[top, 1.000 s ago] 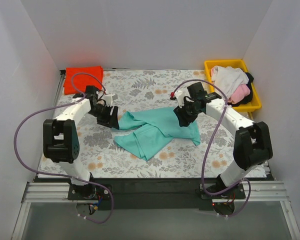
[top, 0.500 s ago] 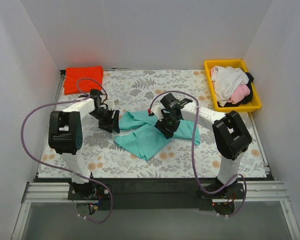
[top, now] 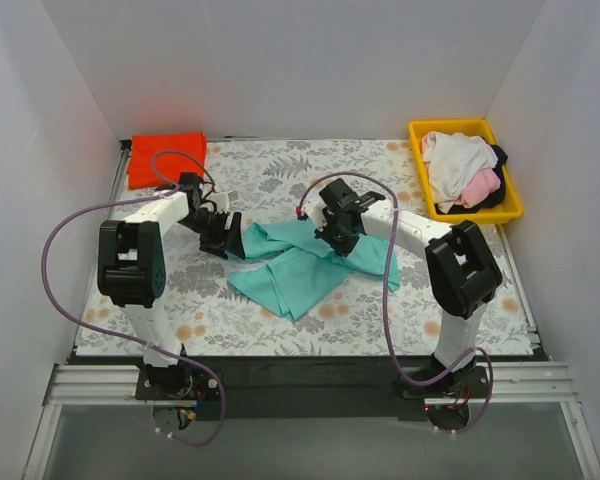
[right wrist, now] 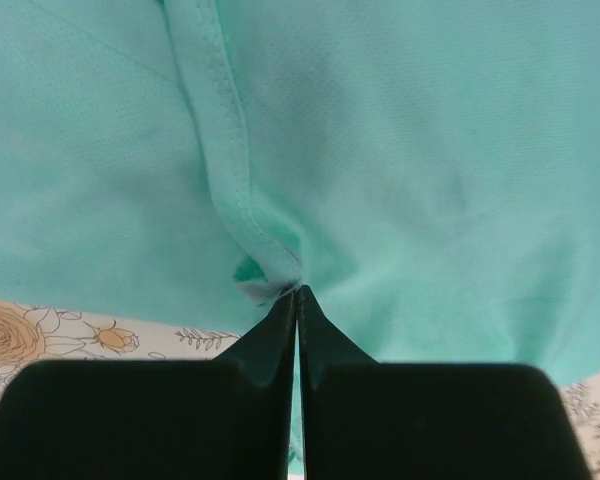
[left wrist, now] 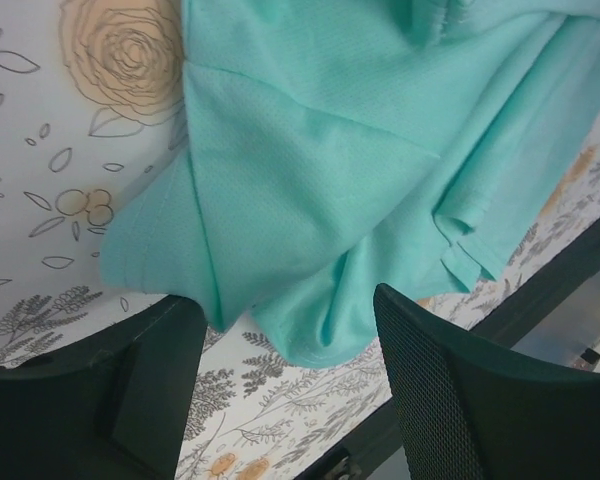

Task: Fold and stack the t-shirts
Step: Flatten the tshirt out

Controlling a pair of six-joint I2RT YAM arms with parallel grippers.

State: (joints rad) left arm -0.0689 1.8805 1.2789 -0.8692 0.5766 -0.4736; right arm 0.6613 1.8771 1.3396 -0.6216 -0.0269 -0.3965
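A crumpled teal-green t-shirt (top: 310, 262) lies on the fern-patterned cloth in the middle. My right gripper (top: 337, 240) is down on its upper middle; in the right wrist view the gripper (right wrist: 298, 290) is shut, pinching a stitched hem of the teal t-shirt (right wrist: 420, 150). My left gripper (top: 229, 236) is at the shirt's left end. In the left wrist view it (left wrist: 285, 322) stands open, a fold of the teal t-shirt (left wrist: 310, 180) lying between its fingers (left wrist: 450, 390). A folded red-orange t-shirt (top: 166, 157) lies at the back left.
A yellow tray (top: 464, 128) at the back right holds a white shirt (top: 454, 160), a pink one (top: 483, 186) and a black one (top: 499, 157). White walls close in the left, back and right. The patterned cloth (top: 280, 175) covers the table.
My right arm moved slightly left and down onto the shirt's middle and shut on the hem. The left gripper shifted slightly and opened a little wider at the shirt's left end.
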